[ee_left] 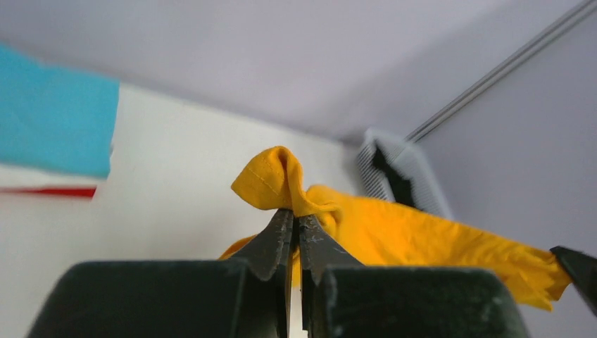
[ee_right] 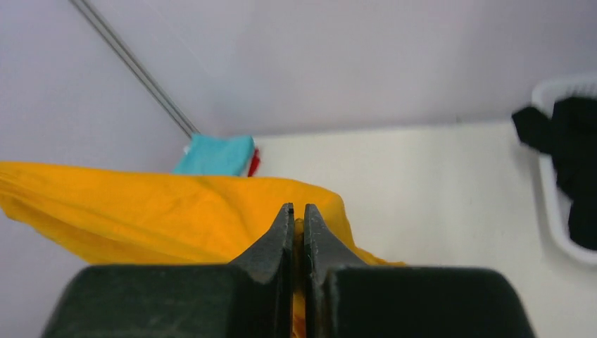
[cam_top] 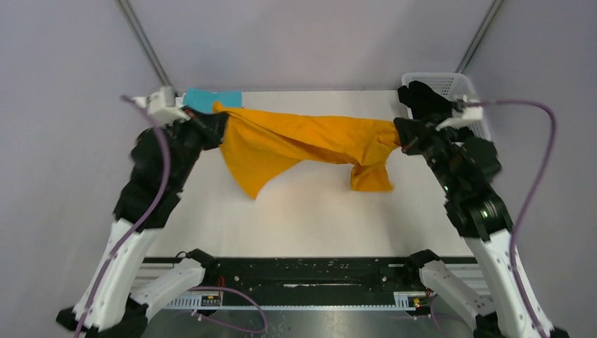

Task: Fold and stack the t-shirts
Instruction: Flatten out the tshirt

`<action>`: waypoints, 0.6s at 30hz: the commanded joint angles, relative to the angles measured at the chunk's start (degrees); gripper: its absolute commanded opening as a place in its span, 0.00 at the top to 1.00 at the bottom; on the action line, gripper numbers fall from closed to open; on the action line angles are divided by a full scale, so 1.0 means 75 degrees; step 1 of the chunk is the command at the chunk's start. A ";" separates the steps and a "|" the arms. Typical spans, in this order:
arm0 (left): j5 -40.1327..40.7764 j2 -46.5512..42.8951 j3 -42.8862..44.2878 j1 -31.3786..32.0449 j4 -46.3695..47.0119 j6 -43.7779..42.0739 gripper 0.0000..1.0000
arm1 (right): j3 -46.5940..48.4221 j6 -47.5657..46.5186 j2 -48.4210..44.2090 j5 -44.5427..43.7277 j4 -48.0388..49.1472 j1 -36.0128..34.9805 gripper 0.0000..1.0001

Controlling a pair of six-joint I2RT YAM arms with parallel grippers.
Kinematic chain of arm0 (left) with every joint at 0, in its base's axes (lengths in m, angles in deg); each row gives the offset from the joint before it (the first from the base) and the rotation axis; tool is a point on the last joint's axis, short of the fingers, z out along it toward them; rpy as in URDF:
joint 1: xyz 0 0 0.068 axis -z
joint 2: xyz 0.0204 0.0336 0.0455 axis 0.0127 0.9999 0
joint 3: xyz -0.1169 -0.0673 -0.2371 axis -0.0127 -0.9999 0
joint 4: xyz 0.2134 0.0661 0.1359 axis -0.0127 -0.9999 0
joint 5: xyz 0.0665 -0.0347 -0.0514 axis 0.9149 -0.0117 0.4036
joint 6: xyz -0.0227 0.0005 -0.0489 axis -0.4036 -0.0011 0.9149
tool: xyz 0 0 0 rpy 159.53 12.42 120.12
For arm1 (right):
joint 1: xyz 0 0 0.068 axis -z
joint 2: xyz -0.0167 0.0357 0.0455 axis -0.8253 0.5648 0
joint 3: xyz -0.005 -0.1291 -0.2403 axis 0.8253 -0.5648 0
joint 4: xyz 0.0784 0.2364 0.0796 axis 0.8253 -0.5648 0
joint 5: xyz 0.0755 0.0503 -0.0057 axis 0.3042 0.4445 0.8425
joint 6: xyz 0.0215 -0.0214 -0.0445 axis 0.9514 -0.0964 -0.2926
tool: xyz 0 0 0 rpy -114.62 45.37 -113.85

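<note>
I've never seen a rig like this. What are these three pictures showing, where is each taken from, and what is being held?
Two robot arms are bolted to a white table. The wide picture looks down from above and behind them; the other two come from a camera on each wrist. The left gripper and right gripper are each shut on one end of an orange t-shirt, stretched between them. A folded turquoise t-shirt lies far left, a white basket far right.

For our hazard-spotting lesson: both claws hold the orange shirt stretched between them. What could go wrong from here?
The left claw and right claw each pinch only a small bit of the orange shirt; it may slip out. Its left end hangs near the folded blue shirt and could drag it.
</note>
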 commanded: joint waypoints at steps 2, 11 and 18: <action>0.0328 -0.1575 0.0615 -0.0031 -0.0031 -0.0529 1.00 | 0.0376 -0.0685 -0.1382 0.0264 0.0006 0.0019 1.00; -0.0170 -0.2946 0.1552 -0.0036 -0.0076 -0.0982 1.00 | 0.2417 -0.0939 -0.2020 0.0605 -0.0888 0.0019 1.00; 0.0529 -0.2579 0.1923 -0.0031 -0.0187 -0.1103 1.00 | 0.3259 -0.1279 -0.1493 -0.0412 -0.1394 0.0019 1.00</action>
